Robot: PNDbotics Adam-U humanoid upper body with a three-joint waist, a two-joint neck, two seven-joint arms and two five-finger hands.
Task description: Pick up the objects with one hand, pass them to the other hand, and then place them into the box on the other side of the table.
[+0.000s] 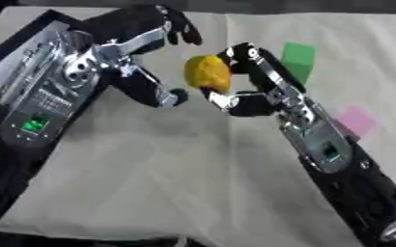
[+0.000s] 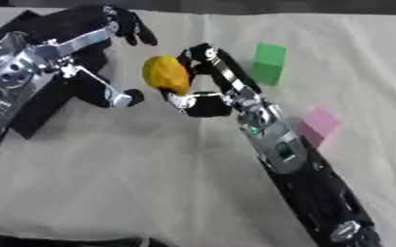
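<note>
A yellow-orange rounded object (image 1: 207, 73) hangs above the table's middle, pinched between the fingers and thumb of my right hand (image 1: 250, 99). My left hand (image 1: 142, 46) is just to its left, fingers spread above and thumb below, open around empty space and not touching the object. A dark box (image 2: 41, 103) lies at the far left, mostly hidden under my left arm.
A green block (image 2: 269, 62) stands on the beige cloth (image 1: 167, 169) behind my right hand. A pink block (image 2: 319, 124) lies to the right of my right forearm. The cloth's front edge runs along the bottom.
</note>
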